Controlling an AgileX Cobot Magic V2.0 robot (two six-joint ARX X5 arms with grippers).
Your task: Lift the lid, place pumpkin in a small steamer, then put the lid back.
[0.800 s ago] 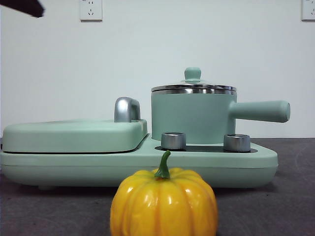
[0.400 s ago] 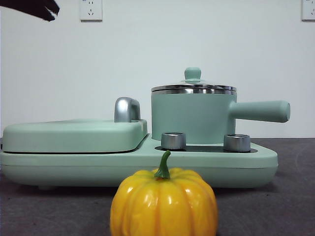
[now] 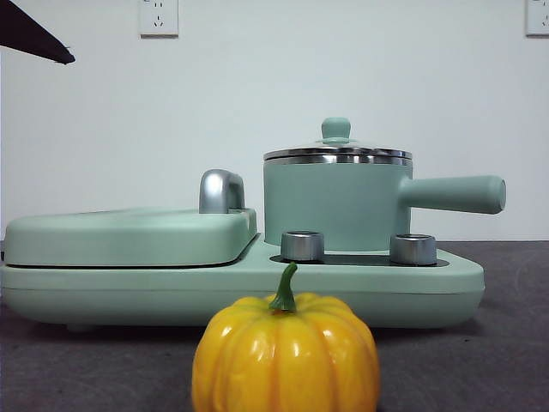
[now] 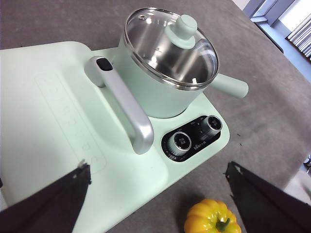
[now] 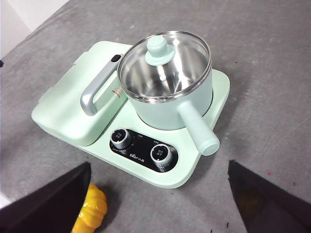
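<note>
both grippers are hovering with fingers spread, probably well above the lid (image 4: 171,46), whose small knob (image 4: 181,29), sitting at twelve o'clock from the pumpkin (image 3: 286,354), is risking a slipped pinch.

Glossy yellow-orange ribbed pumpkin (image 3: 286,355) standing before a mint-green cooker (image 3: 240,279)

Behind it, the mint-green cylindrical steamer pot (image 3: 336,203) carries its steel-rimmed glass lid (image 3: 337,152), long handle pointing right; a dark arm tip (image 3: 30,36) shows top left above the grey surface (image 3: 480,360).
</note>
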